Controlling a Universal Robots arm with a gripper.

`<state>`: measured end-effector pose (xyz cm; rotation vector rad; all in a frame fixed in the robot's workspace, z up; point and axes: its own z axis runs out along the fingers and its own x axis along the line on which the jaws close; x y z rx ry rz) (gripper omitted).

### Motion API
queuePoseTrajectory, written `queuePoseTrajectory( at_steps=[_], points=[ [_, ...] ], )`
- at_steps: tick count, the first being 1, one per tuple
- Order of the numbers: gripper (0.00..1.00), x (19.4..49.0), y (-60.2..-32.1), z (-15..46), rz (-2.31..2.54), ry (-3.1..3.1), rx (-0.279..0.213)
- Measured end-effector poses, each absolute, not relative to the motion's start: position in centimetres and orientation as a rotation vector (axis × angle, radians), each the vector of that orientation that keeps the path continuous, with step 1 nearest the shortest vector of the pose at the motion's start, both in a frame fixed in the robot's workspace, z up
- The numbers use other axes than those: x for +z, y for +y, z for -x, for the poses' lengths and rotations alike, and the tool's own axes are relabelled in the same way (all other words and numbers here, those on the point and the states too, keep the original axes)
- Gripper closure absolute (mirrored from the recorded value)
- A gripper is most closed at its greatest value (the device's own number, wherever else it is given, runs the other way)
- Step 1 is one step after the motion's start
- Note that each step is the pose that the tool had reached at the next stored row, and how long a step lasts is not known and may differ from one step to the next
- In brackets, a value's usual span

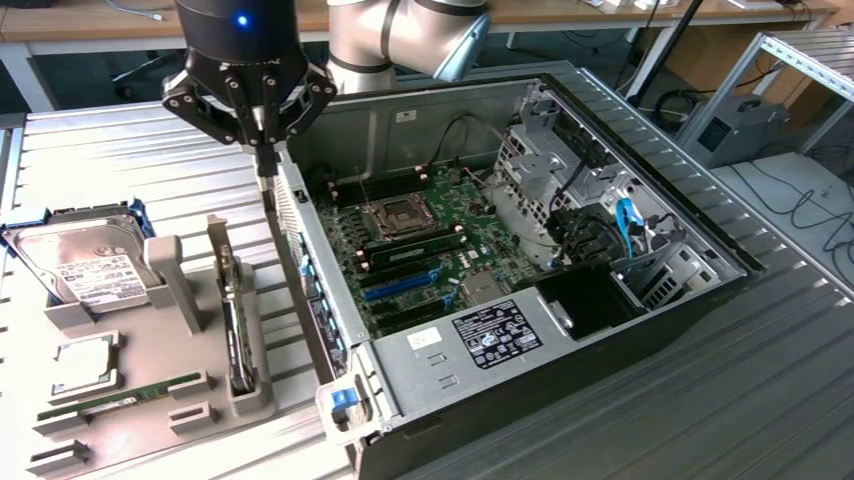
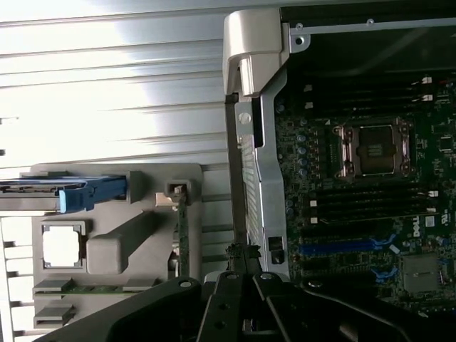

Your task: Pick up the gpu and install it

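Observation:
The gpu (image 1: 236, 335) is a slim dark card standing on edge in a slot of the grey holder (image 1: 180, 275) at the exterior view's left. In the wrist view the gpu (image 2: 182, 235) shows edge-on. My black gripper (image 1: 267, 160) hangs shut above the rear wall of the open computer case (image 1: 310, 290), up and away from the card, with nothing between its fingers. In the wrist view my gripper (image 2: 242, 265) sits over that silvery wall. Inside the case lies the motherboard (image 1: 414, 235) with blue card slots (image 1: 400, 287), and the blue card slots (image 2: 342, 247) also appear in the wrist view.
The grey holder also carries a silver hard drive in a blue frame (image 1: 83, 262), a square processor (image 1: 83, 362) and a green memory stick (image 1: 127, 395). The case has a drive cage (image 1: 534, 175) and cables (image 1: 625, 225). All rests on a ribbed metal table (image 1: 120, 170).

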<state>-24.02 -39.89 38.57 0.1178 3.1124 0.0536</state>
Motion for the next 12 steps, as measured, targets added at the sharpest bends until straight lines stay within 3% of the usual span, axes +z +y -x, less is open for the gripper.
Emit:
queuePoseTrajectory(
  at_steps=[12],
  points=[
    [0.89, 38.53, -39.89, 24.73, -0.118, 3.112, 0.054]
  ],
)
